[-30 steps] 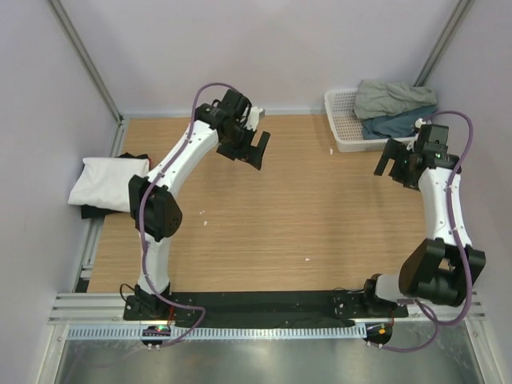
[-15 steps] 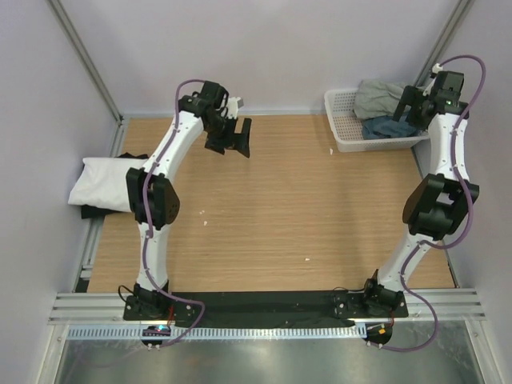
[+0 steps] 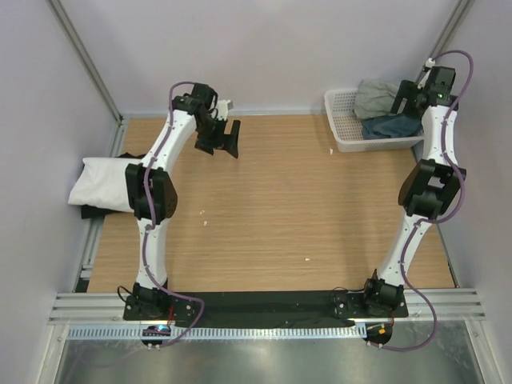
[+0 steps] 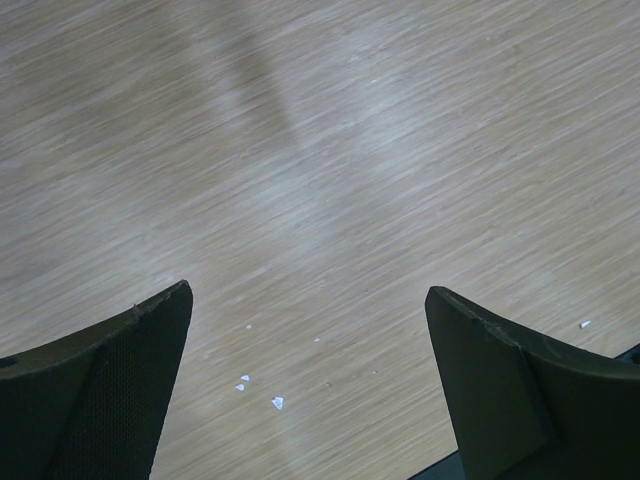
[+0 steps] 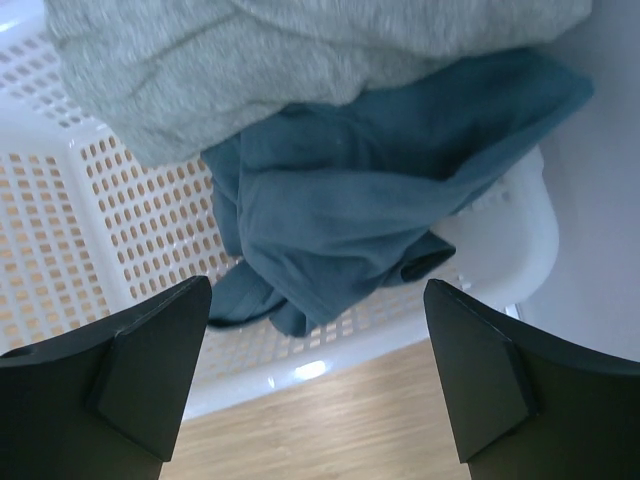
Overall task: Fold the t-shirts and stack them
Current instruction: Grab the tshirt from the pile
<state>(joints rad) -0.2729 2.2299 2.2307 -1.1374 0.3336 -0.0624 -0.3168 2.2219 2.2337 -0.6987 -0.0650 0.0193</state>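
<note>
At the left edge of the table (image 3: 304, 208) a black t-shirt (image 3: 90, 212) is almost wholly hidden. Only a dark fringe shows from under the folded white t-shirt (image 3: 104, 182) lying on top of it, and the left arm's elbow covers that stack's near corner.

In the far right corner stands a white mesh basket (image 3: 342, 126), its right end cut off by the right arm. Two crumpled shirts lie inside, touching: the grey-green t-shirt (image 5: 250, 50) toward the back and the slate-blue t-shirt (image 5: 360, 190) in front of it.

The right gripper (image 5: 315, 290) hangs over the blue one, jaws spread wide and empty — it does not touch the cloth. The left gripper (image 4: 308, 292) hovers above bare wood toward the far left of the table, jaws wide apart. A few white specks (image 4: 260, 390) lie beneath it.
</note>
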